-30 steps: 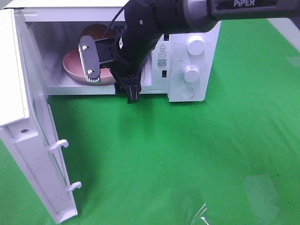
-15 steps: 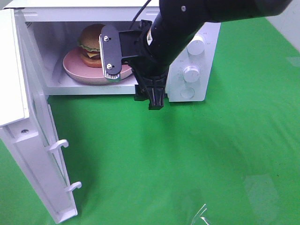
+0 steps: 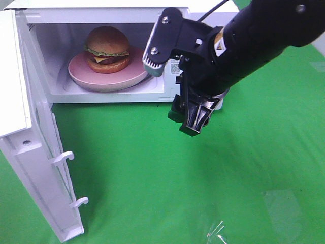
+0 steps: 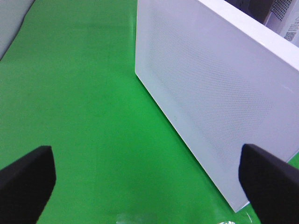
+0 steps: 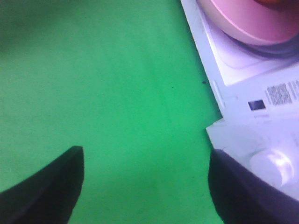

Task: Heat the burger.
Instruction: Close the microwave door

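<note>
Right end effector (image 3: 192, 124): jaws apart, nothing between them. The right wrist view shows only green surface (image 5: 117, 93) in the gap. It hangs outside the microwave (image 3: 101, 96), in front of the control panel side and clear of the cavity.

Left end effector (image 4: 149, 186): jaws spread wide and empty. It is not seen in the exterior high view.

Task item: the burger (image 3: 106, 48) sits upright on the pink plate (image 3: 86, 76), inside the cavity, toward the hinge side. It lies beyond and to the left of the right end effector, and they are not touching. The burger is round, so its orientation is of no consequence.

Governing relation: the door (image 3: 15, 76) stands fully open at the left, its long edge running from the hinge out toward the camera. The left wrist view shows its outer face (image 4: 210, 93) close ahead of the left end effector. The right end effector is well apart from it.

Judgement: loading appears done. Closing the door is the likely next step, and the left arm is the nearer one.
</note>
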Robot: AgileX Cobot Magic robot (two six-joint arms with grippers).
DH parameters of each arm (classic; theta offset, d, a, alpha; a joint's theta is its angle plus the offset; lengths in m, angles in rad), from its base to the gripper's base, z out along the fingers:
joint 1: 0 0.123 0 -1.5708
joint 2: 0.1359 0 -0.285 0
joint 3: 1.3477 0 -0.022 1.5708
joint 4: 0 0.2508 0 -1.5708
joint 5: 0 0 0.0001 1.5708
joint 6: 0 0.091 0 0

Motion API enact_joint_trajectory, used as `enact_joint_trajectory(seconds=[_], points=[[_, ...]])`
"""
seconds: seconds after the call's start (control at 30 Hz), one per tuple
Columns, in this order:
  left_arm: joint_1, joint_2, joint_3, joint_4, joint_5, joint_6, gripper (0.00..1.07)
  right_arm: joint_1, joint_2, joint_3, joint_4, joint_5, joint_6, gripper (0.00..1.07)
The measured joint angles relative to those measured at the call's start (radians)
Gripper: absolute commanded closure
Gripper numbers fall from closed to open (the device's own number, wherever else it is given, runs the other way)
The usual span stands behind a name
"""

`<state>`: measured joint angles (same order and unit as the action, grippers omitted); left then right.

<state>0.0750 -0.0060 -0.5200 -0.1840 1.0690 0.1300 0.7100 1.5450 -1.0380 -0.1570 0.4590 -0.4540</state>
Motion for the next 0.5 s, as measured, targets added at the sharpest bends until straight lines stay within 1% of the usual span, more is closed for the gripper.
enact_joint_trajectory(seconds=[0.03, 0.1, 0.13, 0.17, 0.2, 0.23, 0.3, 0.33, 0.37, 0.4, 0.43, 0.47, 0.5], points=[[0.000, 0.000, 0.000, 0.000, 0.000, 0.000, 0.07, 0.000, 0.000, 0.000, 0.000, 0.000, 0.000, 0.32], [0.000, 0.000, 0.000, 0.000, 0.000, 0.000, 0.07, 0.001, -0.081, 0.057, 0.003, 0.003, 0.140, 0.32], [0.000, 0.000, 0.000, 0.000, 0.000, 0.000, 0.07, 0.001, -0.081, 0.057, 0.003, 0.003, 0.140, 0.32], [0.000, 0.000, 0.000, 0.000, 0.000, 0.000, 0.07, 0.001, -0.137, 0.085, 0.004, 0.022, 0.209, 0.32], [0.000, 0.000, 0.000, 0.000, 0.000, 0.000, 0.07, 0.001, -0.137, 0.085, 0.004, 0.022, 0.209, 0.32], [0.000, 0.000, 0.000, 0.000, 0.000, 0.000, 0.07, 0.001, -0.184, 0.107, 0.005, 0.059, 0.256, 0.32], [0.000, 0.000, 0.000, 0.000, 0.000, 0.000, 0.07, 0.001, -0.209, 0.116, 0.006, 0.085, 0.277, 0.32], [0.000, 0.000, 0.000, 0.000, 0.000, 0.000, 0.07, 0.001, -0.246, 0.128, 0.007, 0.141, 0.306, 0.32], [0.000, 0.000, 0.000, 0.000, 0.000, 0.000, 0.07, 0.001, -0.246, 0.128, 0.007, 0.141, 0.306, 0.32], [0.000, 0.000, 0.000, 0.000, 0.000, 0.000, 0.07, 0.001, -0.281, 0.135, 0.008, 0.207, 0.327, 0.32], [0.000, 0.000, 0.000, 0.000, 0.000, 0.000, 0.07, 0.001, -0.281, 0.135, 0.008, 0.207, 0.327, 0.32], [0.000, 0.000, 0.000, 0.000, 0.000, 0.000, 0.07, 0.001, -0.305, 0.139, 0.008, 0.274, 0.340, 0.32], [0.000, 0.000, 0.000, 0.000, 0.000, 0.000, 0.07, 0.001, -0.305, 0.139, 0.008, 0.274, 0.340, 0.32]])
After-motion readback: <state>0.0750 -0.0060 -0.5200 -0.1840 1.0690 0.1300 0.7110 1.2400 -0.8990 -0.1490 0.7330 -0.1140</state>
